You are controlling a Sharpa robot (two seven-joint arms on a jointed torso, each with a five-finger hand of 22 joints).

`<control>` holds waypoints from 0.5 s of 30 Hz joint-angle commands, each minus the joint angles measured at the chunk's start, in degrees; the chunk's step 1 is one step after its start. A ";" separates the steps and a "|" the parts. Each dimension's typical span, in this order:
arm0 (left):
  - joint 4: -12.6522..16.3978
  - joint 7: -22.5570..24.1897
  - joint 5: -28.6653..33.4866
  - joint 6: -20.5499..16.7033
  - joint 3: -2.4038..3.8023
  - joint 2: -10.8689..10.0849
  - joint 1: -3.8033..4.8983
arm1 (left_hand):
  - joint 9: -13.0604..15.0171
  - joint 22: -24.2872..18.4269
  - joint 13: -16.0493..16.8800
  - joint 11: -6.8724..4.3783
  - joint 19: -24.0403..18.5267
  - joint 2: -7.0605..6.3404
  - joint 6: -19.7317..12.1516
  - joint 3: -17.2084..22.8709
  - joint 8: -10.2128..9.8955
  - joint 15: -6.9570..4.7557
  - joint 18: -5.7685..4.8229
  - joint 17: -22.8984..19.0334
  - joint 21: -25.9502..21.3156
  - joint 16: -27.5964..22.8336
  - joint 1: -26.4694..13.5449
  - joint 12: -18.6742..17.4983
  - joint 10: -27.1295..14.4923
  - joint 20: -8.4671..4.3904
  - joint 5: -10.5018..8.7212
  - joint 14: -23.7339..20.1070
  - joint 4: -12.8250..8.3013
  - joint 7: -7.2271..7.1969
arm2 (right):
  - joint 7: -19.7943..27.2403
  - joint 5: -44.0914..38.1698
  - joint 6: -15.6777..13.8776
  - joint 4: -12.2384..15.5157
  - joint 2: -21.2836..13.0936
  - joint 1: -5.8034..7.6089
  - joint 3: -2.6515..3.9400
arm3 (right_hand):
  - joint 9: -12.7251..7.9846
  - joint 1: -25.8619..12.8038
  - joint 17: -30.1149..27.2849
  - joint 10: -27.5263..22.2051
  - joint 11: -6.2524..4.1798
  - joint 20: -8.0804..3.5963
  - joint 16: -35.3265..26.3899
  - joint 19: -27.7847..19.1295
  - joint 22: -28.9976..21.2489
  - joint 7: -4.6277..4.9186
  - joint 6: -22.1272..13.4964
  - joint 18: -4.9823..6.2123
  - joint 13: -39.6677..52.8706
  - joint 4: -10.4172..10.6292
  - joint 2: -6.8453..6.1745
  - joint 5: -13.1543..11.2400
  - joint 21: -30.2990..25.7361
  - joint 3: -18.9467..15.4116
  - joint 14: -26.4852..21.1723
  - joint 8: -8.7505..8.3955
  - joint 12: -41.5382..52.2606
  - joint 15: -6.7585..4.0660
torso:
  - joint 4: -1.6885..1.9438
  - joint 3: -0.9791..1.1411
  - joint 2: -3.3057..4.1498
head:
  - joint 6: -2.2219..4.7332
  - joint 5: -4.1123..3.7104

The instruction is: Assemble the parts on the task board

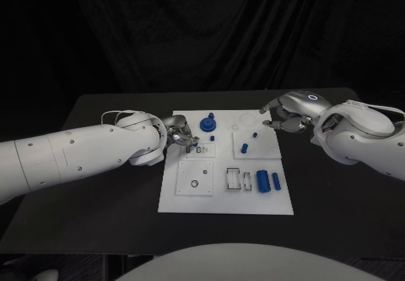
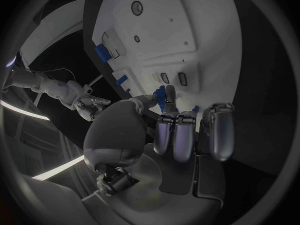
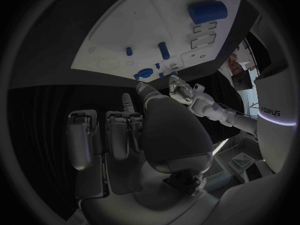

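Right wrist view, arm [image 3: 275, 130] lettering unreadable

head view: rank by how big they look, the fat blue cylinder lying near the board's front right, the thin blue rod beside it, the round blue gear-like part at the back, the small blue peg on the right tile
1. fat blue cylinder and round gear-like part: look about alike, no ranking between them.
2. thin blue rod.
3. small blue peg: smallest.
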 commanded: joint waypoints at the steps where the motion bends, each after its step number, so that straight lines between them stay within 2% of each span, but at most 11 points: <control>1: 0.48 -0.16 1.24 -3.82 0.05 -0.05 -0.53 | 0.13 6.86 14.96 -0.21 -0.11 0.46 -0.40 2.10 0.14 -0.17 -0.44 15.09 -0.16 0.15 -0.48 0.15 5.98 -0.27 0.43 5.95 -1.79 0.07 | -0.90 -0.15 0.53 0.14 -0.19 -0.19 0.03 | -0.07 0.58 14.93 6.01 0.52 0.27 0.05 5.95 15.09 0.12 0.43 -0.90 15.01 -0.17 -0.14 0.39 0.20 0.20 6.00 -0.20 0.09 0.30 | 0.09 0.02 0.05 | 0.00 0.01; 10: 0.82 -0.84 1.29 -3.43 0.05 -0.10 -1.34 | 0.27 6.93 14.96 -0.18 -0.05 0.62 -0.36 1.98 0.18 -0.15 -0.46 15.09 -0.13 0.15 -0.83 0.15 5.98 -0.25 0.78 5.95 -1.66 0.11 | -0.97 -0.15 0.58 0.37 -0.49 -0.20 0.03 | -0.13 0.64 14.90 5.92 0.52 0.27 0.04 5.95 15.09 0.13 0.45 -0.90 14.90 -0.29 -0.15 0.66 0.20 0.34 6.00 -0.26 0.02 0.30 | 0.15 0.03 0.02 | 0.00 -0.04; 15: 0.57 -0.91 1.30 -3.44 0.05 0.00 -1.86 | 0.31 6.99 14.96 -0.18 0.00 0.65 -0.34 1.93 0.19 -0.15 -0.47 15.09 -0.09 0.15 -0.90 0.15 5.98 -0.25 0.87 5.95 -1.65 0.10 | -0.94 -0.15 0.44 0.52 -0.68 -0.20 0.03 | -0.15 0.66 14.83 5.87 0.53 0.28 -0.01 5.95 15.09 0.13 0.46 -0.90 14.83 -0.35 -0.16 0.77 0.20 0.40 5.98 -0.28 -0.03 0.30 | -0.17 -0.01 0.12 | 0.00 0.38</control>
